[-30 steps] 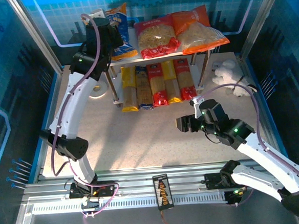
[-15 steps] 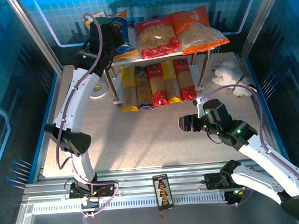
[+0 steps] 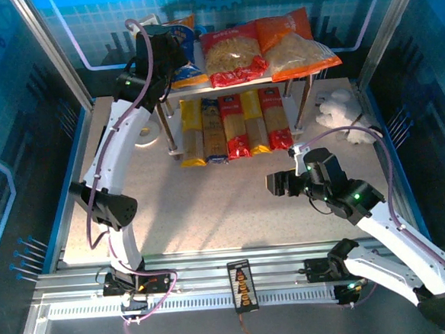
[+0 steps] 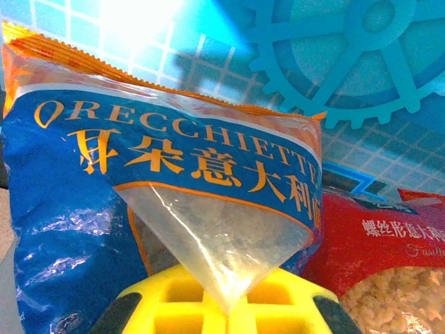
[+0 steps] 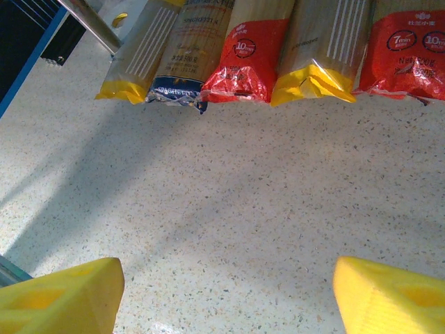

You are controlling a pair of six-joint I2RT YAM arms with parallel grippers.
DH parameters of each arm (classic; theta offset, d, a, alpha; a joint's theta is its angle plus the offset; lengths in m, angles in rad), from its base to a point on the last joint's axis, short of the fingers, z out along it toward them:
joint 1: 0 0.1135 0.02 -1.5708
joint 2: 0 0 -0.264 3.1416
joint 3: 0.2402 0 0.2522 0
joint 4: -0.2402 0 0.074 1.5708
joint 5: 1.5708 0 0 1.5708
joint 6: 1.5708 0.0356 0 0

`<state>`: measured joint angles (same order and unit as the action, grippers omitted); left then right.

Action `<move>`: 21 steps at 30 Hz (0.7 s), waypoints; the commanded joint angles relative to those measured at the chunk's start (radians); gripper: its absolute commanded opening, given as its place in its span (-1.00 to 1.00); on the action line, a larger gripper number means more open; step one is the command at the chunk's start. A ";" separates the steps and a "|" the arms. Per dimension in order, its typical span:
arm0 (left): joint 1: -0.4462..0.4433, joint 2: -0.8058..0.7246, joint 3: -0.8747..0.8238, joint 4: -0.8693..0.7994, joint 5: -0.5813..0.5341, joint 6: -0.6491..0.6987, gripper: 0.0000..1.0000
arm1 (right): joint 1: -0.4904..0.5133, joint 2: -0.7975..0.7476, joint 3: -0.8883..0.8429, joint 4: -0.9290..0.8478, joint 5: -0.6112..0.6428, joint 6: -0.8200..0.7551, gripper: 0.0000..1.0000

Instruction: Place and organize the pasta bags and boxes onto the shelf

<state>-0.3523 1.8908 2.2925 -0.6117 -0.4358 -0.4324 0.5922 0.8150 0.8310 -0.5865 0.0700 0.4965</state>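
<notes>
While clenched on a corner of the blue-yellow bag, the left tool sits at the left end of the shelf top board (red bag and orange bag lie rightward). Five pasta boxes lie side by side beneath. The right tool hangs released above the worktop.

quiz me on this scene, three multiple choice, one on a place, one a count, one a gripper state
1. Where do the five long pasta packs lie? A) piled at the near edge B) side by side under the shelf's top board C) upright against a post
2. How many wide bags sit on that board? A) one B) two C) three
3. The right gripper is: A) open, empty B) shut on a pack C) shut on a bag
Answers: B, they lie in a row beneath the board; C, blue, red and orange bags line it; A, its yellow fingers stand wide apart over the table.
</notes>
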 commanded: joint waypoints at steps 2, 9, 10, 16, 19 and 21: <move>0.007 -0.005 -0.016 0.095 0.039 -0.034 -0.65 | -0.014 -0.017 -0.006 -0.020 -0.009 -0.006 0.60; 0.007 -0.024 -0.038 0.097 0.076 -0.034 0.12 | -0.015 -0.022 0.002 -0.029 -0.012 -0.003 0.60; 0.007 -0.027 -0.034 0.094 0.082 -0.030 0.17 | -0.015 -0.023 0.001 -0.030 -0.012 -0.003 0.60; 0.007 -0.079 -0.031 0.067 0.109 -0.001 0.13 | -0.015 -0.023 0.002 -0.029 -0.021 0.010 0.60; 0.007 -0.132 -0.077 0.075 0.099 0.022 0.04 | -0.014 -0.023 0.000 -0.023 -0.029 0.016 0.60; 0.007 -0.169 -0.116 0.087 0.086 0.042 -0.01 | -0.014 -0.021 0.000 -0.018 -0.036 0.020 0.60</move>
<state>-0.3504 1.8126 2.2047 -0.5472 -0.3496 -0.4358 0.5880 0.8040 0.8310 -0.6029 0.0589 0.5003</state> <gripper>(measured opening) 0.505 0.798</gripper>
